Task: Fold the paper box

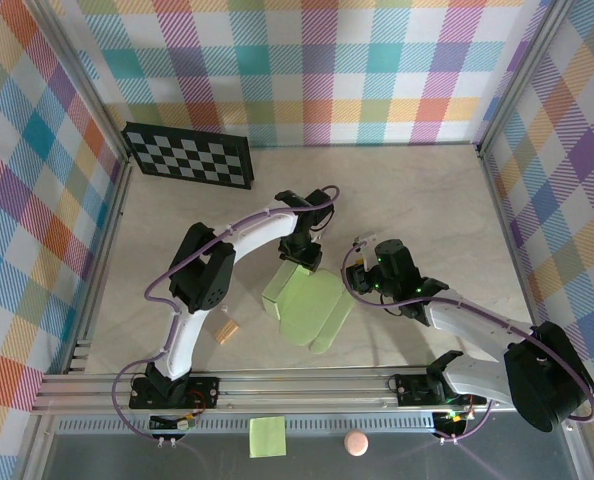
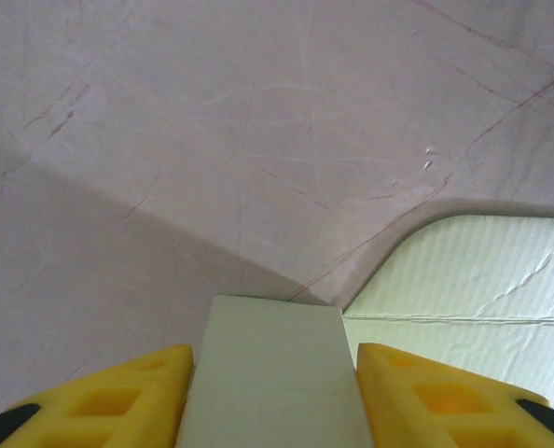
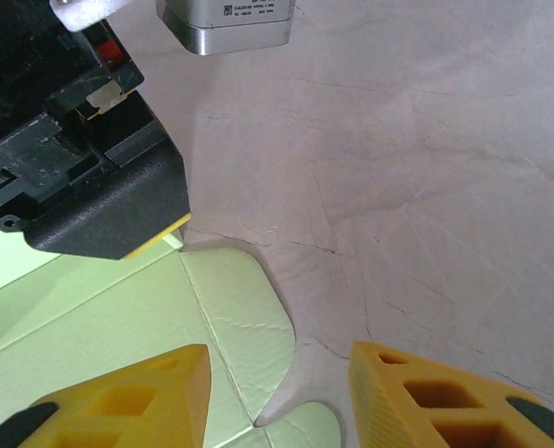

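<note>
Folding looks begun: left gripper [image 1: 302,258] pinches the far flap [image 2: 272,345] of the paper box [image 1: 307,305], right gripper [image 3: 279,373] hangs spread open; next, probably bend that flap over.

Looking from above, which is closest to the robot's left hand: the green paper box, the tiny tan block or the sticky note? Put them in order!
From the left hand:
1. paper box, right at its fingertips.
2. tan block, on the table, off to its left.
3. sticky note, farthest, past the near rail.
</note>
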Robot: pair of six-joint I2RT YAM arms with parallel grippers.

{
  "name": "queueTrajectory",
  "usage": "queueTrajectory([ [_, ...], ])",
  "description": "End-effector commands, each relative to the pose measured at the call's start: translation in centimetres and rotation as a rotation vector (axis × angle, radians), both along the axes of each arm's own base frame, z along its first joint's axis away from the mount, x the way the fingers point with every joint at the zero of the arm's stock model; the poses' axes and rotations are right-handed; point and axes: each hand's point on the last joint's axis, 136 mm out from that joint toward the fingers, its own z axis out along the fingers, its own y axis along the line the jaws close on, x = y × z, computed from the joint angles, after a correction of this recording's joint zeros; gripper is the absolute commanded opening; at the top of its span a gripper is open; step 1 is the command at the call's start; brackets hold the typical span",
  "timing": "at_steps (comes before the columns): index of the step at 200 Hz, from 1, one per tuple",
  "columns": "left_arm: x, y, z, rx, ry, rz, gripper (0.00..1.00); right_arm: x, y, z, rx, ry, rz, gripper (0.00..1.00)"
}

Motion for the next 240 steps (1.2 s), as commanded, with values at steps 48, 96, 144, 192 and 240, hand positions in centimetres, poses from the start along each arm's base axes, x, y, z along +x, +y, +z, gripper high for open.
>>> queueTrajectory([
  [48,-0.2,0.9,0.1,0.059,-0.010,-0.014,0.29,-0.4,0.0,0.0,0.011,0.026,0.000,0.42],
  [96,0.0,0.5,1.9,-0.048,-0.036,0.014,0.25,-1.0,-0.1,0.9,0.052,0.050,-0.013,0.42],
  [144,0.0,0.7,5.7,-0.318,-0.043,0.112,0.25,-2.5,-0.5,3.6,0.148,0.084,-0.050,0.53],
  [192,-0.1,2.8,9.0,-0.522,-0.059,0.212,0.25,-4.2,-2.1,5.2,0.227,0.159,-0.158,0.67],
  [240,-0.3,3.7,11.1,-0.677,-0.068,0.284,0.25,-6.5,0.6,5.8,0.383,0.233,-0.006,0.71],
])
